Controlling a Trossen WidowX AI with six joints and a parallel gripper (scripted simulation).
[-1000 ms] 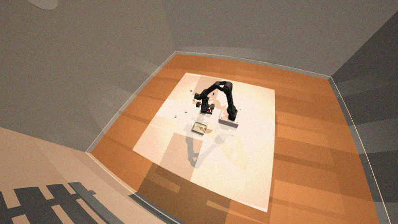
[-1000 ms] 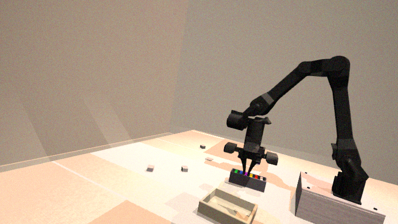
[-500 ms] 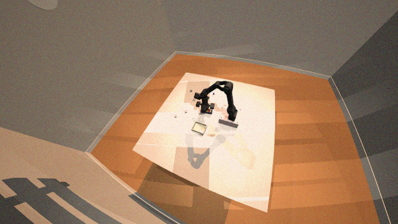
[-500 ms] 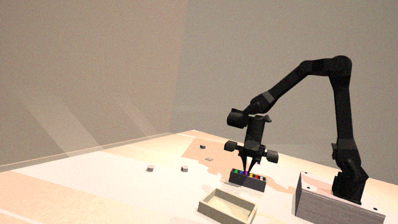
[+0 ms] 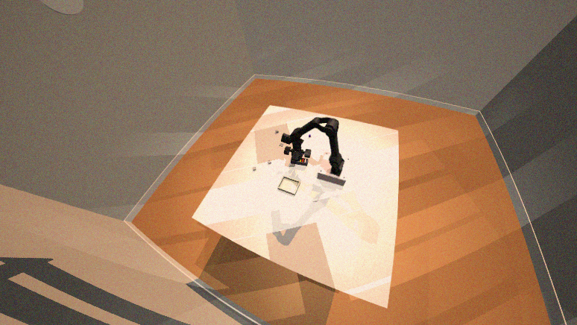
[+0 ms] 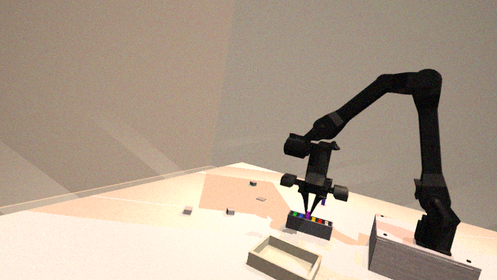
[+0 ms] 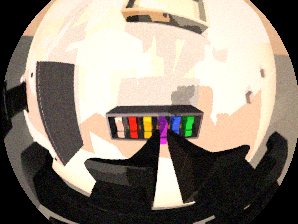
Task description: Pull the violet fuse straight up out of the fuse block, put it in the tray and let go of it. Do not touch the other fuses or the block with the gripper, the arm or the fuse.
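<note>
The violet fuse (image 6: 307,216) (image 7: 163,123) stands upright at the fuse block, its top a little higher than its neighbours. Its lower end still looks within its slot. My gripper (image 6: 308,214) (image 7: 162,132) is shut on its upper part, pointing down from above. The dark fuse block (image 6: 307,227) (image 7: 155,109) (image 5: 297,162) stands on the table. The open, pale tray (image 6: 268,264) (image 7: 145,16) (image 5: 287,191) lies apart from the block, nearer to the exterior view. The exact depth of the fuse in its slot is hidden.
Yellow (image 7: 147,127) and blue (image 7: 176,126) fuses flank the violet one; green (image 7: 188,126), red (image 7: 133,127) and white (image 7: 120,127) ones stand farther out. Small grey blocks (image 6: 187,210) (image 6: 230,210) and a bluish-violet piece (image 6: 323,201) lie around. The arm stands on a grey box (image 6: 417,259).
</note>
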